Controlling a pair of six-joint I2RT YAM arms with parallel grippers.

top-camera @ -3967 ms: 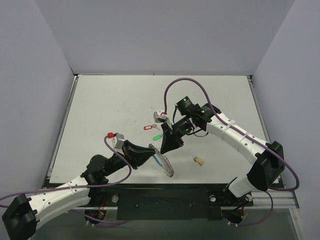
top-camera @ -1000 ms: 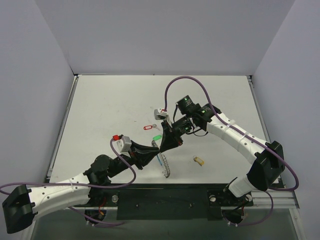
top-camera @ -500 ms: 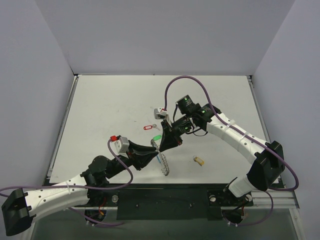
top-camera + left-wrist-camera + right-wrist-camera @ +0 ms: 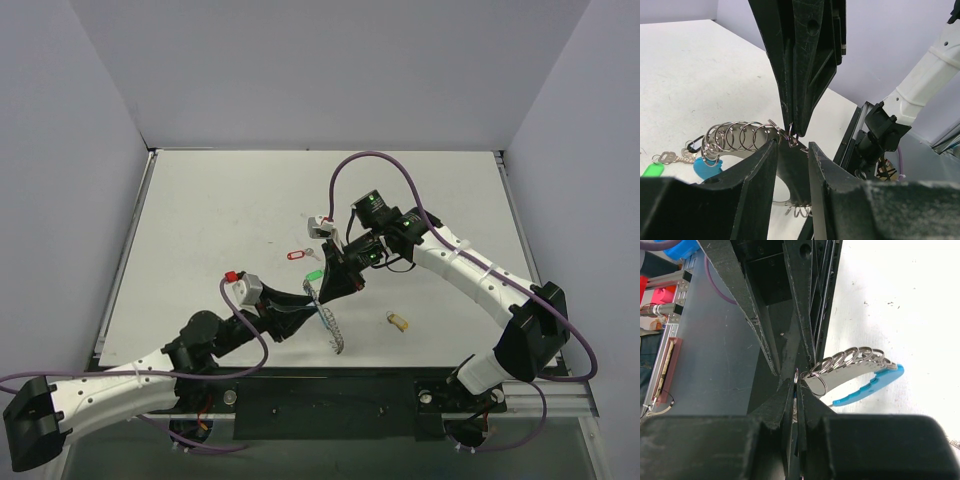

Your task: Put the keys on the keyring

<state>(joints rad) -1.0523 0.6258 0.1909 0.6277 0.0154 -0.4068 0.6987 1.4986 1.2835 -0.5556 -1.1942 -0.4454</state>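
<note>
Keyring (image 4: 735, 137): I see my right end effector (image 4: 796, 385) clenched on its end coil; my left end effector (image 4: 792, 146) stands released, fingers either side.

A white desk (image 4: 220, 200) is taking up the middle, showing a few tiny dark specks (image 4: 866, 303) on its bare top, and plain lavender walls (image 4: 330, 70) are closing it in on the left, back and right. A metal rail (image 4: 122, 270) is running along the desk's left edge. A black panel (image 4: 330, 405) is sitting across the near edge, with a grey glossy surface (image 4: 570, 450) lying just below it.
</note>
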